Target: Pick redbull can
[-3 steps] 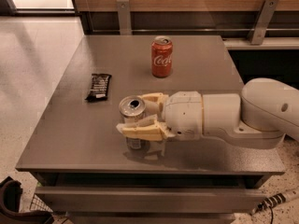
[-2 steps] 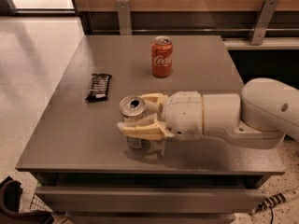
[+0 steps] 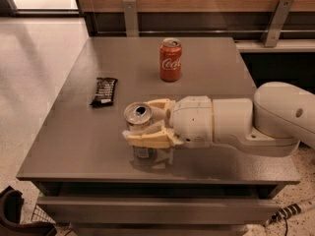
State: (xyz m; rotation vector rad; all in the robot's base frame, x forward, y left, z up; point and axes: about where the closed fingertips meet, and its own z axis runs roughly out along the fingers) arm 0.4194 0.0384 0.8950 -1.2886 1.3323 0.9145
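Note:
The redbull can (image 3: 138,115), slim and silver with an open top, stands near the front middle of the grey table (image 3: 74,141). My gripper (image 3: 139,123) reaches in from the right and its two cream fingers (image 3: 147,139) sit on the near and far sides of the can, pressed against it. The can's lower part (image 3: 143,152) shows below the near finger, and its base looks to be at the table surface. The white arm (image 3: 236,124) stretches off to the right.
A red Coca-Cola can (image 3: 170,60) stands upright at the back middle of the table. A dark snack bar (image 3: 104,91) lies at the left. A wooden wall with metal brackets (image 3: 130,16) runs behind the table. A dark bag (image 3: 15,215) sits on the floor at the front left.

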